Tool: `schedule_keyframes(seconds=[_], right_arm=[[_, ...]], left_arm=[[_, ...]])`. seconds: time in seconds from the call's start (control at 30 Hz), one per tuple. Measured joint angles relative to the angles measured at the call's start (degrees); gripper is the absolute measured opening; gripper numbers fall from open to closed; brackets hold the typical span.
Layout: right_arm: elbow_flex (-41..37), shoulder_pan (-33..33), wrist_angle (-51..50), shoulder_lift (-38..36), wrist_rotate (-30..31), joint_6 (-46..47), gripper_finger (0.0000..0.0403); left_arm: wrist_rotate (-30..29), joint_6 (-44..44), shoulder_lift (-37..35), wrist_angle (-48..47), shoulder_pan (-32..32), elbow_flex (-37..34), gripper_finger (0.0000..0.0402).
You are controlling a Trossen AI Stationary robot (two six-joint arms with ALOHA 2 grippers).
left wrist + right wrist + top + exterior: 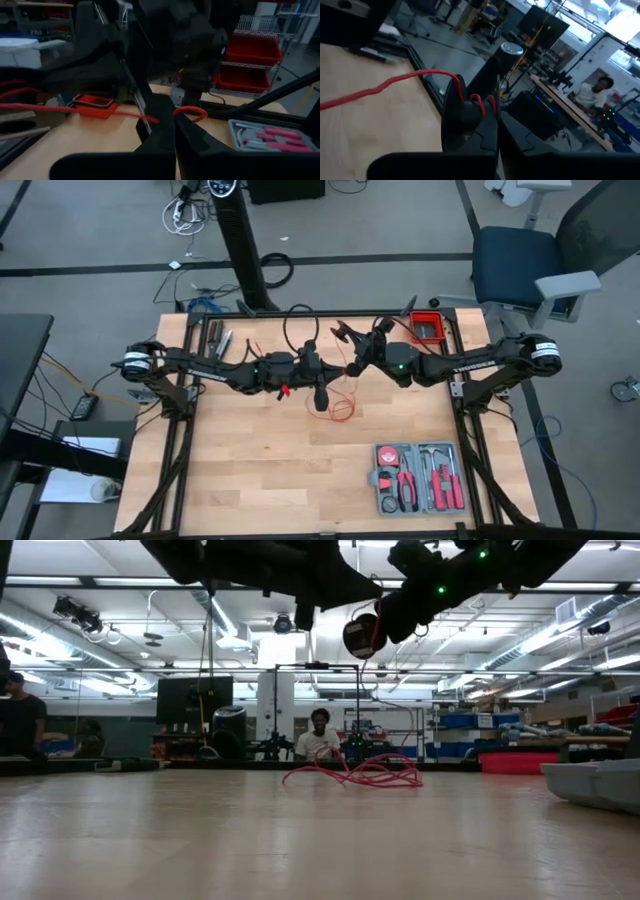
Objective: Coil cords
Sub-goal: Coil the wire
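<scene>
Both pairs of fingers are closed, and each looks pinched on the cord: your left gripper [174, 131] has the red strand crossing right at its tips, and your right gripper [497, 117] has small red loops bunched against its tips. In the overhead view the two grippers meet above the middle of the desk [250, 480], toward its far edge, raised clear of the wood. The cord [341, 406] hangs from them as a loose tangle on the desk just below, with a strand running up to the fingers. Expect it to handle as almost weightless and wholly limp: it will not keep a loop by itself, may slide through closed tips, and snags easily on the arms. Take it near a free end or at a single strand, not in the thick of the tangle, and keep light tension between your two grips. As for containers, the grey case [418, 477] lies open near the front right corner with red-handled tools in it, and a small red bin [427, 328] sits at the far right edge; its contents are unclear.
</scene>
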Motion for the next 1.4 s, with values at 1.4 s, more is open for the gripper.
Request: schedule_keyframes(seconds=[1.4], right_arm=[[-8.6, 6.8, 7.2, -10.4, -11.5, 10.4, 0.0]], left_arm=[[-2.6, 7.6, -2.0, -1.8, 0.1, 2.5, 0.0]])
